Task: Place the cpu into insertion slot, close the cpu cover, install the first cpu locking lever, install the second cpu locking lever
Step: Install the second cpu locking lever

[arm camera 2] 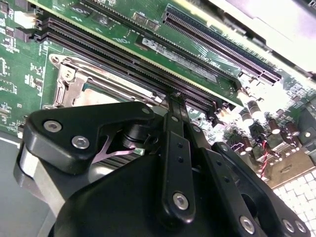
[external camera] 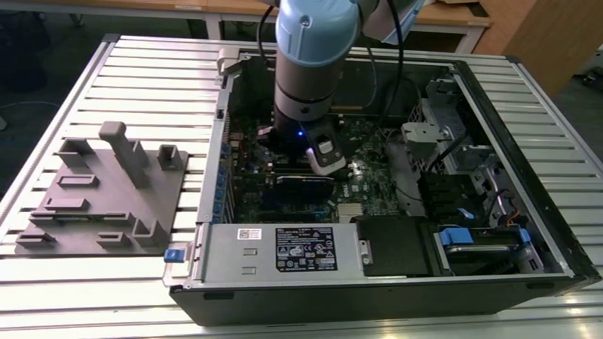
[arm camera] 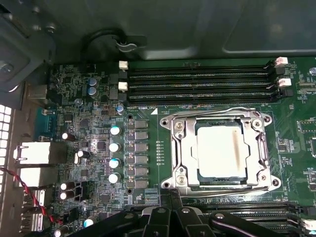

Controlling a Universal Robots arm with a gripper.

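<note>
The cpu (arm camera: 221, 153), a pale silver square, lies in the insertion slot (arm camera: 266, 183) on the green motherboard. The cpu cover (arm camera: 181, 143), a silvery frame, lies flat around it. A thin wire lever (arm camera: 212, 112) runs along one side of the socket and another lever (arm camera: 224, 189) along the opposite side. My gripper (arm camera: 170, 195) is shut with nothing visible between its black fingers (arm camera 2: 173, 128). Its tip (arm camera 2: 175, 96) sits by the socket's edge next to the memory slots, and part of the cover (arm camera 2: 69, 74) shows beside it. In the exterior view the gripper (external camera: 315, 154) hangs over the board inside the computer case.
Long black memory slots (arm camera: 197, 81) flank the socket on two sides. Capacitors (arm camera: 114, 148) and ports (arm camera: 34, 153) stand on the board. The case walls (external camera: 509, 113), drive bays (external camera: 471, 240) and a power supply (external camera: 301, 247) surround it. A grey fixture plate (external camera: 104, 191) lies at the exterior view's left.
</note>
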